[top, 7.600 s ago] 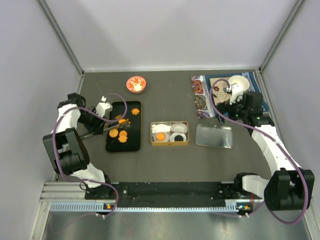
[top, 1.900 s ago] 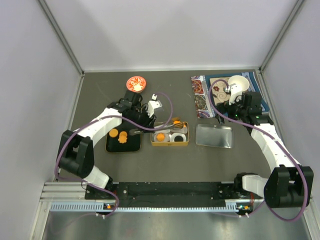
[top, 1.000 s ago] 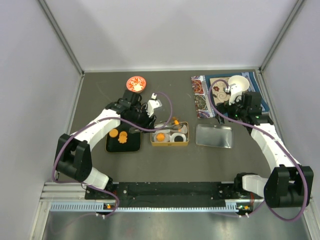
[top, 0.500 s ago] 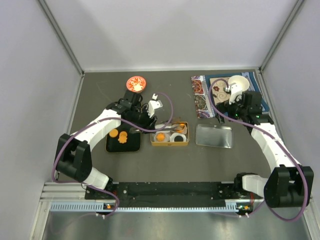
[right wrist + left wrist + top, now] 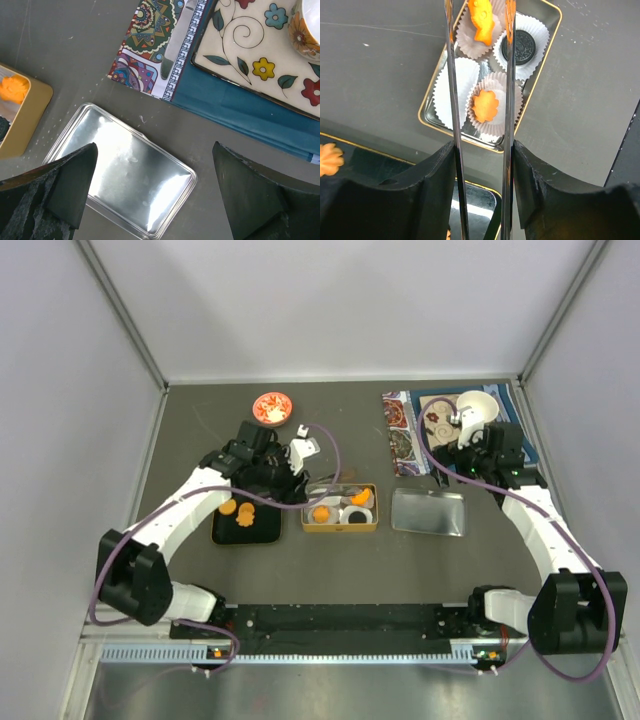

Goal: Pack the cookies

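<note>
The left gripper (image 5: 478,7) is hanging over the gold-walled rectangular tin (image 5: 340,528). Its black fingers are gripping long, thin, mirror-bright tongs, whose two arms are standing apart. In the left wrist view, pleated white paper cups (image 5: 454,85) are lining the tin. A scalloped orange flower cookie (image 5: 485,106) is lying flat in one cup between the tongs' arms. A lumpier orange cookie (image 5: 482,25) is sitting in the next cup, near the arms' far ends and touching neither. A dark embossed round biscuit (image 5: 517,46) is filling a third cup.

At 9 o'clock from the tin, a glossy black tray (image 5: 262,530) with a gold edge is carrying at least three more tray cookies (image 5: 228,507), flat and orange.

The right gripper (image 5: 153,145) is hovering with its matte black fingers spread wide, holding nothing. Under it, at 3 o'clock from the tin, a shiny metal lid (image 5: 125,185) with rounded corners is lying flat. At 12 o'clock from the lid, a flower-painted cream plate (image 5: 250,45) is resting on blue cloth (image 5: 240,117).
</note>
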Robot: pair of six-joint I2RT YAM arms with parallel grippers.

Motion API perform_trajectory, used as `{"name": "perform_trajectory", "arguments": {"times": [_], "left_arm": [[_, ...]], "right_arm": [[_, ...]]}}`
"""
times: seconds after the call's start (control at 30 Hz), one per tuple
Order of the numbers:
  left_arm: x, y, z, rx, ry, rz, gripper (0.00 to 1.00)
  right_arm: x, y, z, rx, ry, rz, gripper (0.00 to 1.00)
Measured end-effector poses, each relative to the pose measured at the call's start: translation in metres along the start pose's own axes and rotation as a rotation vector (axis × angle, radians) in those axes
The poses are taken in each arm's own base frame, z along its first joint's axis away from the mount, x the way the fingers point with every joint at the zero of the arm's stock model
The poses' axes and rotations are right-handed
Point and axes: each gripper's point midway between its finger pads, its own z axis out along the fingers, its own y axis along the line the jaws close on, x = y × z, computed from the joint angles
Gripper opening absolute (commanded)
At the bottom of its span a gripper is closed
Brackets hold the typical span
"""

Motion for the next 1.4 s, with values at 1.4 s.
{"name": "perform_trajectory", "arguments": {"times": [1.4], "left_arm": [[0.126,0.040,-0.183,-0.521,0.049,-0.281,0.56]], "right_arm": [[-0.001,0.005,0.000,-0.032,-0.009,-0.004,0.99]]}}
